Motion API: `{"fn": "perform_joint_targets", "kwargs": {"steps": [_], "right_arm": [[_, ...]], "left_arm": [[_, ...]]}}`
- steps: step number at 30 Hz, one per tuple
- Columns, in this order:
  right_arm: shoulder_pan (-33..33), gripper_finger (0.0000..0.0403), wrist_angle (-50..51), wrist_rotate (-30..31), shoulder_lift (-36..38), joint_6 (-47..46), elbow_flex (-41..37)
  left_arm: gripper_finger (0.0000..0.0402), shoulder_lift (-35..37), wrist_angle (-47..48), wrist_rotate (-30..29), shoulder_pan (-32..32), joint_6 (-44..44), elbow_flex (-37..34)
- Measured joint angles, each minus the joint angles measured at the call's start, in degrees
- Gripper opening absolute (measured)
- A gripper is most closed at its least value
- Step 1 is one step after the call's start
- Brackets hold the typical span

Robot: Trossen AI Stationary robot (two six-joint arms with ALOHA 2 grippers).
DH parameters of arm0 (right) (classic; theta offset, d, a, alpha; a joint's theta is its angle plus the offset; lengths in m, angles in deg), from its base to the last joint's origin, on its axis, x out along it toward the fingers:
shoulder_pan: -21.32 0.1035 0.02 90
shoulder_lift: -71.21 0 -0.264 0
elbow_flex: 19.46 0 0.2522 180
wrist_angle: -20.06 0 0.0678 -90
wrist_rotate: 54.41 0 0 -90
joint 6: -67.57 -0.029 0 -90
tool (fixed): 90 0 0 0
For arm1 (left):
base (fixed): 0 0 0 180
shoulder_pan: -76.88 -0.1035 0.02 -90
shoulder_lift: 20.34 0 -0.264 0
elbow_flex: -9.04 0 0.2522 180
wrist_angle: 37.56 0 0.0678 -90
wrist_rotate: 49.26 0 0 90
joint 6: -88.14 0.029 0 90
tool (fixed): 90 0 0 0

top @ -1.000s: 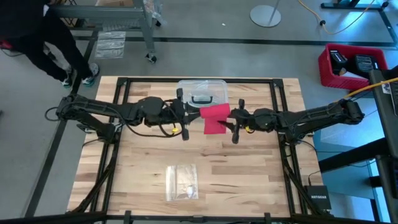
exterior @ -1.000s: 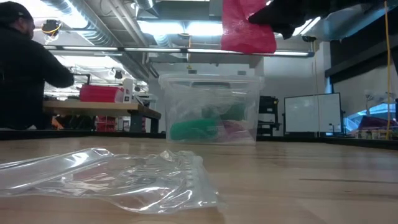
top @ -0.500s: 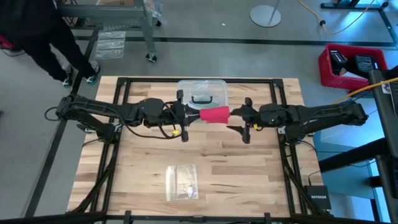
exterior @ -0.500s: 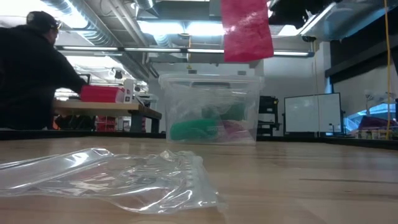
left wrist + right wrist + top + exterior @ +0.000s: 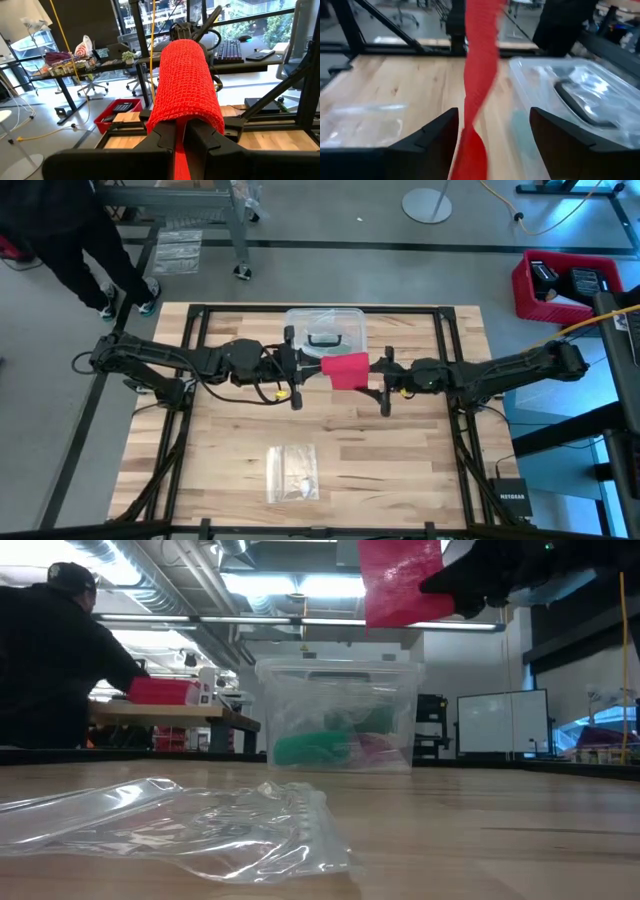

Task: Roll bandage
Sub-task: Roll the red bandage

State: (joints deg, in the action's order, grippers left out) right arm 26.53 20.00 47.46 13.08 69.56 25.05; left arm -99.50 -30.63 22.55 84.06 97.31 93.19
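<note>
The red bandage (image 5: 346, 368) hangs in the air over the table's middle, in front of the clear plastic box (image 5: 325, 330). My left gripper (image 5: 303, 368) comes in level from the table's left and is shut on it. In the left wrist view the bandage (image 5: 187, 85) arches in a thick wad over the fingertips. My right gripper (image 5: 376, 374) comes in from the table's right, open. In the right wrist view the hanging strip (image 5: 479, 75) stands between its two spread fingers (image 5: 437, 142); I see no touch. My left gripper pinches the bandage between its two shut fingers, a narrow stretch of the band (image 5: 180, 147) running back between them. The fingers lie level, pointing toward the table's right. The rest is draped over the fingertips and hangs below them, clear of the table (image 5: 398, 585).
A small clear plastic bag (image 5: 292, 473) lies flat on the near half of the wooden table (image 5: 420, 470). The clear box with a black handle (image 5: 340, 715) holds green and red things. A person in black (image 5: 60, 240) stands beyond the far left corner.
My right gripper has let go of the bandage's hanging end, drawn back toward the table's right edge, then come back lower and closer to the bandage. The freed strip hangs, as before, from my still left gripper.
</note>
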Motion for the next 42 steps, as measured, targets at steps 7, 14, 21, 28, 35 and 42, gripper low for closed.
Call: {"fn": "perform_joint_targets", "kwargs": {"steps": [7,14,21,28,35,42], "right_arm": [[0.0,0.0246,-4.0,-1.5,-4.4,1.1,-0.1],[0.1,0.0093,-6.6,-2.5,-4.4,2.1,-0.1],[0.8,0.0018,-5.2,-3.8,-4.8,-0.3,-0.1],[8.8,0.0009,-5.9,-1.2,-4.8,-2.7,-0.1],[17.8,0.0006,-6.5,5.1,-4.8,-5.8,1.0],[25.4,0.0004,-4.5,9.9,-4.8,-3.2,8.0]], "left_arm": [[0.0011,0.0,-0.7,0.2,0.0,0.1,0.0],[0.0011,0.0,-1.6,0.2,0.0,0.2,0.0],[0.0011,0.0,-2.7,-0.1,-0.1,3.0,0.0],[0.0011,0.6,-6.0,-2.7,-2.5,7.9,0.0],[0.0011,0.4,-4.7,-6.3,-4.5,11.6,0.0],[0.0011,0.4,-4.1,-11.2,-4.8,14.4,-1.8]]}}
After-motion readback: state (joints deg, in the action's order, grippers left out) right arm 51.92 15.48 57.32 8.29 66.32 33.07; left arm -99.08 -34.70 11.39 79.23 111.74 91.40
